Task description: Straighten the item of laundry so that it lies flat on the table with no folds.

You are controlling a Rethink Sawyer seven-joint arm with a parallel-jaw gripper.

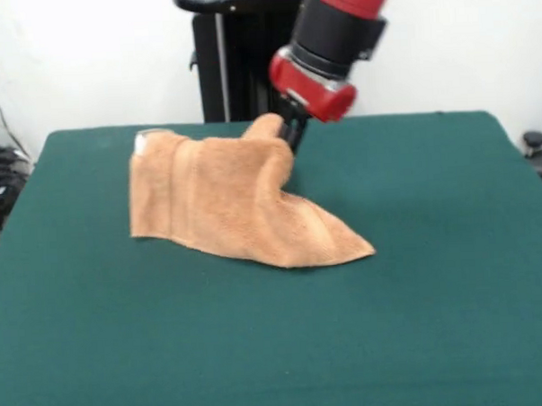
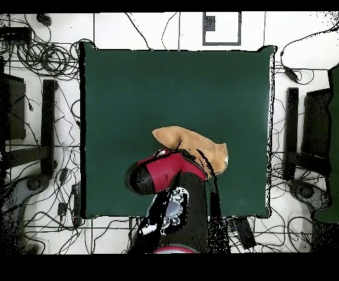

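The gripper (image 1: 291, 130) pinches a lifted peak of the towel (image 1: 226, 205), which lies rumpled and folded on the table (image 1: 277, 347), so most flattening remains.

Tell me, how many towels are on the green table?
1. The orange-tan towel lies rumpled toward the far side of the table, near the robot. One part is lifted up at the tool, under the red arm. No other towel shows, though the arm hides some table in the overhead view.
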